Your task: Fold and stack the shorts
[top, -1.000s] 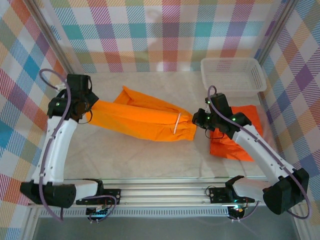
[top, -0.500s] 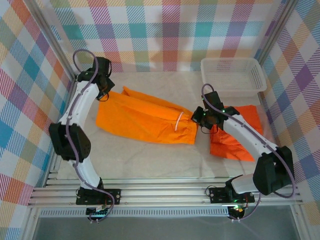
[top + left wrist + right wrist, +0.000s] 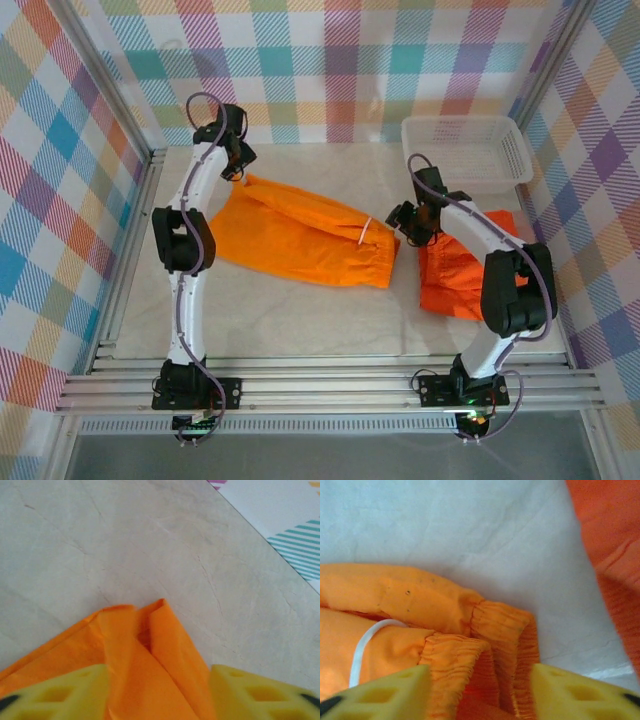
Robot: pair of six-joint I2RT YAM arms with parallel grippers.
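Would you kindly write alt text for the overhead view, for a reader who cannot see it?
Yellow-orange shorts lie flat in the middle, the left hand at their leg end and the right hand at their waist. Brighter orange shorts lie to the right, a white basket behind them.

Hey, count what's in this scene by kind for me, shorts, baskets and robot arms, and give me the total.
Shorts: 2, one lighter orange pair mid-table, one deeper orange pair on the right
Basket: 1, the white basket at the far right
Robot arms: 2, the left arm and the right arm
Total: 5
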